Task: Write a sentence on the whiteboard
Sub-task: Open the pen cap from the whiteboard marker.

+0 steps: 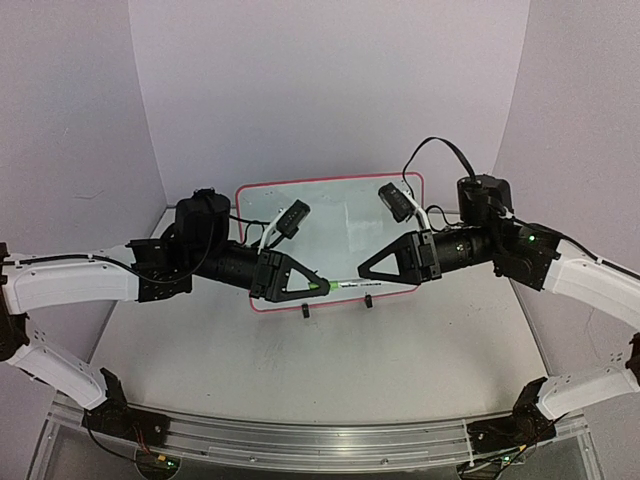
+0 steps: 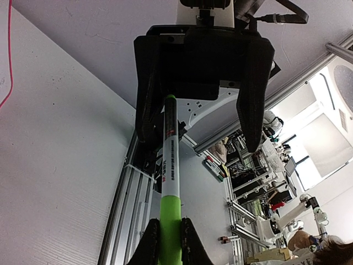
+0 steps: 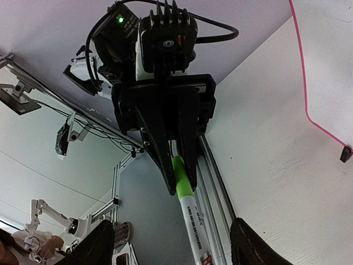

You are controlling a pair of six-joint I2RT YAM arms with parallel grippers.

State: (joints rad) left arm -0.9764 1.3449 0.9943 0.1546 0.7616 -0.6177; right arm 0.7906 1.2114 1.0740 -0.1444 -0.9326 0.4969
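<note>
The whiteboard [image 1: 335, 222] stands at the far middle of the table [image 1: 330, 370], close to the back wall. It is a flat rectangle with rounded corners and a thin red-pink rim, and it rests on two small black feet [image 1: 305, 311]. Its surface is smooth and a little shiny. From the top view I cannot tell if any words are on it.

Both arms reach inward and meet just in front of the lower edge of the board. The left gripper [image 1: 320, 285] is closed tightly on a marker pen [image 2: 170, 165], and its two black fingers press on the bright green cap [image 2: 170, 221]. The pen is a thin round stick with a white body, small dark print along it and a green tip at the other end. It lies nearly level and points to the right.

The right gripper [image 1: 365, 272] faces the left one, with its jaws wide apart. The white body of the pen passes between its fingers [image 2: 251, 105], nearer to one finger than to the other, and no grip shows there. These fingers are long, matte black plastic with a triangular shape.

The table is a white, slightly rough sheet. A grooved metal rail [image 1: 320, 430] runs along its near edge.
</note>
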